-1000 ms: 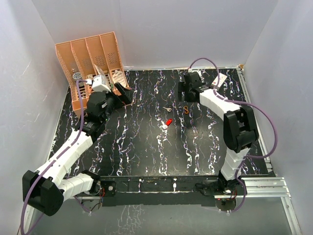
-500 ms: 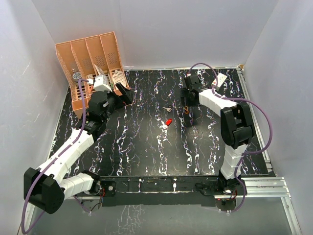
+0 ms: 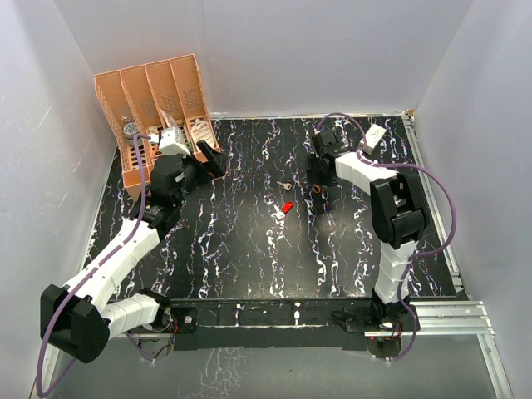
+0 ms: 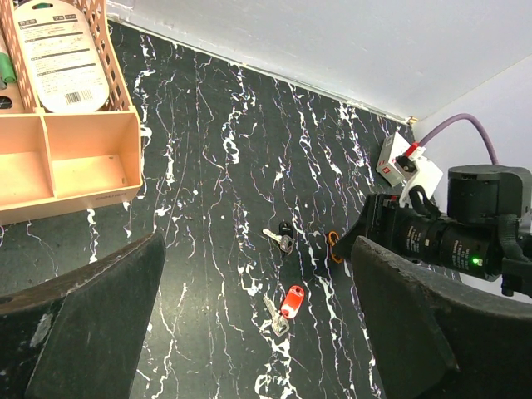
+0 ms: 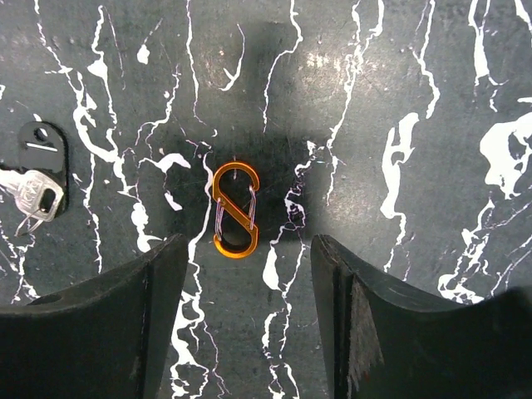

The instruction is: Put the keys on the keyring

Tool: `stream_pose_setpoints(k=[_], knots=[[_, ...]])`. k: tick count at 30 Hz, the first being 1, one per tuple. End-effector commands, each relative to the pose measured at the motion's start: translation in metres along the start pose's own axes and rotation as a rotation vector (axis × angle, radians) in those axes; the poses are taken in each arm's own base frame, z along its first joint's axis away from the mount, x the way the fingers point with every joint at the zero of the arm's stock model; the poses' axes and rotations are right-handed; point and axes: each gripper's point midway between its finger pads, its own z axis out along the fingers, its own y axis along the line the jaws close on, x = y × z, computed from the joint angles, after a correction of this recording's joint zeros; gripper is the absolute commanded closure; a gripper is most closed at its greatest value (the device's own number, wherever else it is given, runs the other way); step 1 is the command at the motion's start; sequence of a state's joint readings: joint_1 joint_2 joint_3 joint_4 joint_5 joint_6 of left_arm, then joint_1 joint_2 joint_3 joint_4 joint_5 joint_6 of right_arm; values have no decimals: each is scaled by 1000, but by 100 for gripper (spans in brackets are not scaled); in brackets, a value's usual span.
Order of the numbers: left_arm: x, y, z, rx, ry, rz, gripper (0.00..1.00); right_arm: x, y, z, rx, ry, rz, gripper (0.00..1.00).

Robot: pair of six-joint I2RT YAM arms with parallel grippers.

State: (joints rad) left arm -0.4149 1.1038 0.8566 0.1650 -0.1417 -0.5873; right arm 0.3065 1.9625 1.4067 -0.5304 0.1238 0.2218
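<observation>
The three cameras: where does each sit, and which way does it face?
Top external: above and behind the robot, looking down on the black marbled table; both arms show.
Left wrist: faces across toward the right arm; left claw frames it.
Right wrist: straight down on the orange S-shaped metal keyring, right claw flanking.
Both wrists see that keyring.
</observation>
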Motion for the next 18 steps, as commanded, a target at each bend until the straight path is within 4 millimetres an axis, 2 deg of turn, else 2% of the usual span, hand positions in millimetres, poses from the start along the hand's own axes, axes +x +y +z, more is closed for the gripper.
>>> stream_pose_setpoints(k=[1, 18], knots=[[-14, -7, -1, 18, -38, -3, 8, -16, 6, 0, -27, -32, 5, 43], [-13, -5, 0, 14, -38, -4, 8, -17, 7, 8, -36, -32, 19, 52]])
